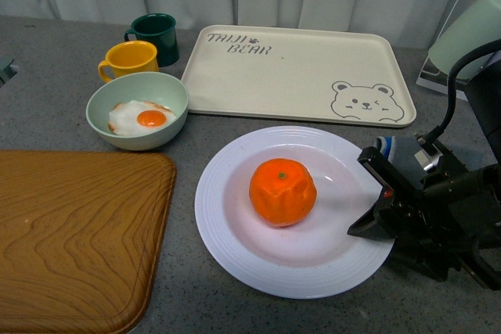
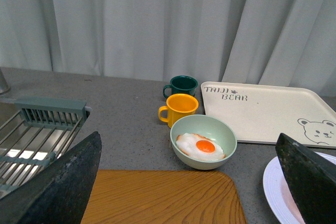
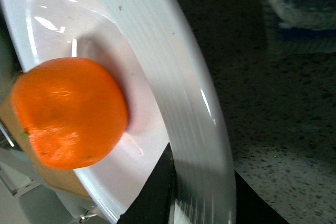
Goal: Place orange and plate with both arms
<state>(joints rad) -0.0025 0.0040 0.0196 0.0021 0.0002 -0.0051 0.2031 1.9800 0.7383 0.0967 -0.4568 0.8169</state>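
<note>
The right pincer (image 1: 368,220) is at the right rim of the white plate (image 1: 235,232), with its jaws still closing around the rim. The orange (image 1: 282,192) is sitting at the plate's centre. The plate is resting on the bench (image 1: 180,303) beside the bear tray (image 1: 297,68). The left pincer (image 2: 186,182) is gaping wide, holding nothing.

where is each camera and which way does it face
Front: on the body, looking down at the orange on the plate; right gripper at its rim.
Left wrist: faces the curtain across the bowl; open left gripper frames it.
Right wrist: close above the plate's rim and orange; fingers flank the rim.
Shared: front and right wrist, orange and plate.
</note>
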